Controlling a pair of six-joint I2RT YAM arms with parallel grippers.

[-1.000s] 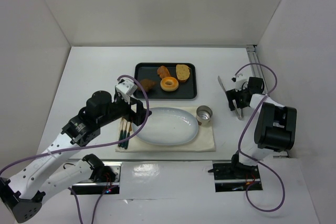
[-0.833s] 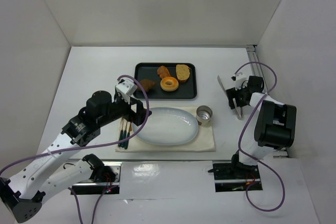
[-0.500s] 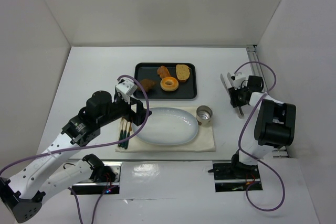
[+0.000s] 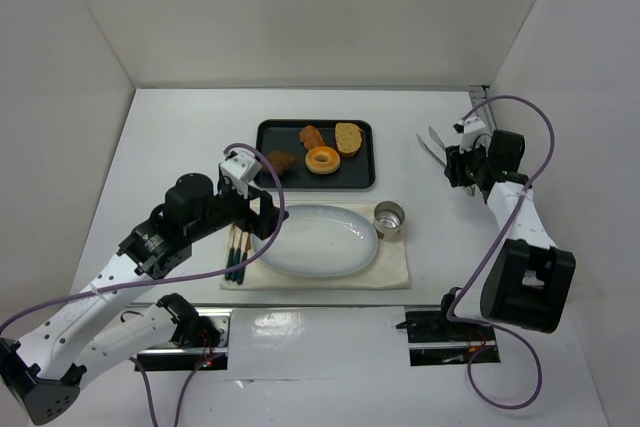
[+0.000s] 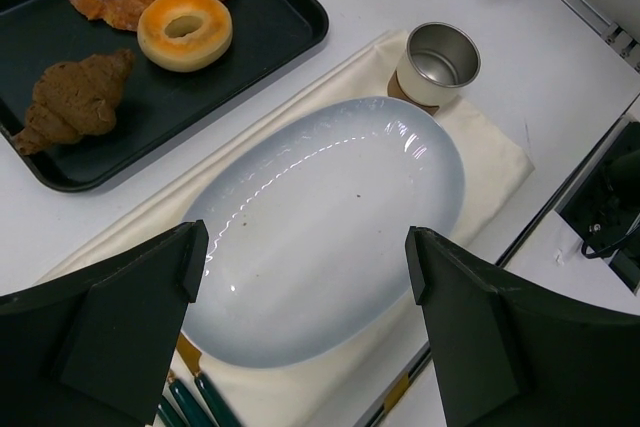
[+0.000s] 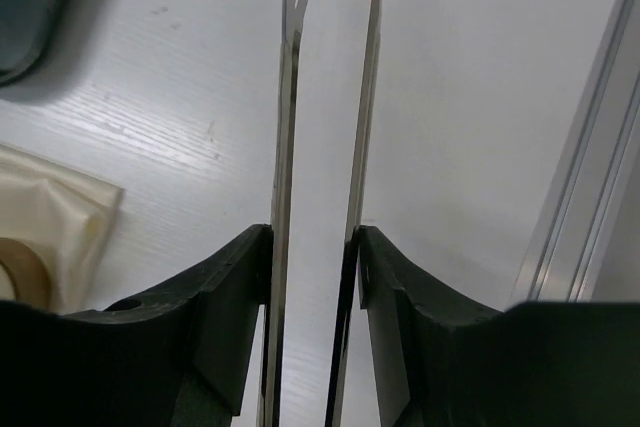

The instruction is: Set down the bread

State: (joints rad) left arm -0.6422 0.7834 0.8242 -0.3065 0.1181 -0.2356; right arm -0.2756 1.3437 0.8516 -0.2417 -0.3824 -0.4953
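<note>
The right gripper (image 6: pixel 315 247) clamps the tongs (image 6: pixel 290 97), the left gripper (image 5: pixel 305 257) gapes above the plate (image 5: pixel 400 147) — the bread (image 5: pixel 155 32) sits on the far tray (image 5: pixel 270 27); the tongs should straddle it squarely, squeezing gently.

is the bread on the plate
No, the bread lies in the tray, and the plate holds nothing.
</note>
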